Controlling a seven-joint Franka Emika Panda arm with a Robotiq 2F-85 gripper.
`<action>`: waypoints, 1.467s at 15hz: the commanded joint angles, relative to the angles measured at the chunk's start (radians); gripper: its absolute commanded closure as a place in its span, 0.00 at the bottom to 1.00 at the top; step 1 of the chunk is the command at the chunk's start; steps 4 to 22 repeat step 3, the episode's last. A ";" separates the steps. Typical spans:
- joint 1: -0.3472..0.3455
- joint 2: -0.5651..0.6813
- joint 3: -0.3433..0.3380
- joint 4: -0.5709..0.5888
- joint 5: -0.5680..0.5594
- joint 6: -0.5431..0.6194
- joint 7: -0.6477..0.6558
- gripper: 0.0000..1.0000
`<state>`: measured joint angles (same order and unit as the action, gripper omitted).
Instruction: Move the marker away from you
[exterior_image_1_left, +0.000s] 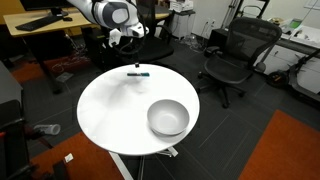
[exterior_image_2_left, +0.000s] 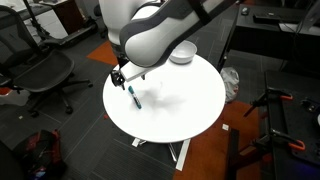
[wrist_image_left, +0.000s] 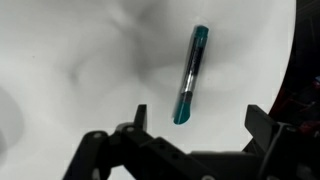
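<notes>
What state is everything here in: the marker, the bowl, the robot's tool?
Marker: lying flat on the white table, not held.
Tool: open, above the marker, holding nothing.
White bowl: upright, empty.
Office chair: unoccupied.

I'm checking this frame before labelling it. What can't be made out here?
- Bowl: exterior view, the arm hides at most a small edge of it.
- Marker: wrist view, blurred, any print unreadable; tiny in both exterior views.
- Gripper: exterior view, too small and dark to tell open from shut.
</notes>
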<state>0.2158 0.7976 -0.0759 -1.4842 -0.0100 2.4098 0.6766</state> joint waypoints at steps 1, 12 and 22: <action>-0.001 -0.009 0.000 -0.009 0.009 -0.002 -0.017 0.00; -0.007 -0.022 0.005 -0.024 0.011 -0.002 -0.028 0.00; -0.007 -0.022 0.005 -0.024 0.011 -0.002 -0.028 0.00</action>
